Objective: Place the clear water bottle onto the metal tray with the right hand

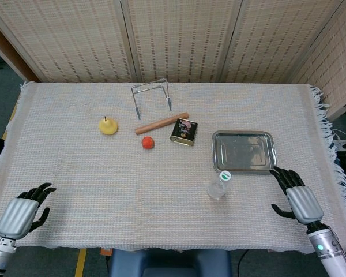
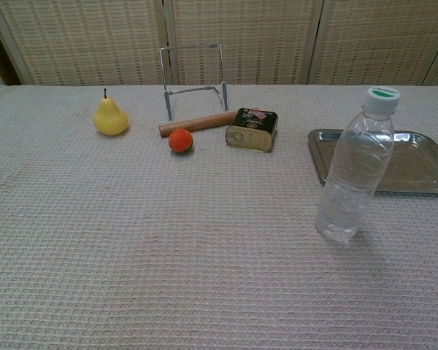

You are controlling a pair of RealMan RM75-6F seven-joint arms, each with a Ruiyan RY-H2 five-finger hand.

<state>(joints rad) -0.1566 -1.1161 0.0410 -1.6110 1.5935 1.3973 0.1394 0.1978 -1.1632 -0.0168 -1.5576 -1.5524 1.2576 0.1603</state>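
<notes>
Two hands of mine were low at the near edge of the table, and both held nothing. My left hand (image 1: 22,210) hovered at the near left corner over the woven cloth (image 1: 75,173), with its fingers a little curled but apart. My right hand (image 1: 296,193) was at the near right, fingers spread wide open, and its fingertips (image 1: 279,173) pointed up at the near right corner of the metal tray (image 1: 265,137), close to it. I could not tell if they touched it. The clear water bottle (image 2: 354,166) stood up straight on the cloth with its white and green cap on. It was just in front of the tray's near left corner, not on it, and well apart from my right hand. Farther back, past the bottle, were a small orange ball (image 1: 148,142) and a dark tin can (image 1: 184,131) lying near each other. A wooden stick (image 1: 161,123) lay slanted just behind them, and a yellow pear (image 1: 108,125) stood off to the left. Farthest back was a bent wire stand (image 1: 151,97), in front of the woven screens (image 1: 179,34).
</notes>
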